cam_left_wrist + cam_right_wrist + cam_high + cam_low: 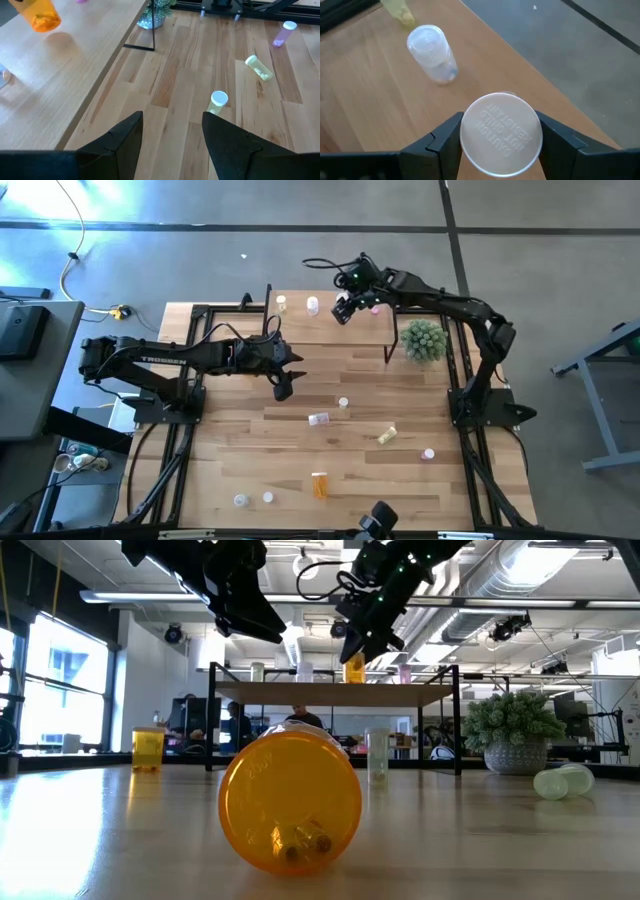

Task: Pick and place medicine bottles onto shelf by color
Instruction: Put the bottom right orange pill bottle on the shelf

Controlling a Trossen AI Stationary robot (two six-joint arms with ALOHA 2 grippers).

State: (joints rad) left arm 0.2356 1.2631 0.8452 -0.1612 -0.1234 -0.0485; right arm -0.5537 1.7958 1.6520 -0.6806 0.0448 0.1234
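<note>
— Right wrist view: what grips that white cap?
— Right tool (pixel 501 137), clenched on an orange bottle (pixel 354 668) over the shelf (pixel 330 330).
— And the left tool (pixel 172 137)?
— Released, empty, above the desk (pixel 300 450).

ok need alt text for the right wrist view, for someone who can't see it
The right gripper is closed around a white bottle cap, seen from straight above, over the light wooden shelf. Farther along the shelf stand a clear bottle and part of a yellow-green one, with grey floor past the edge.
</note>
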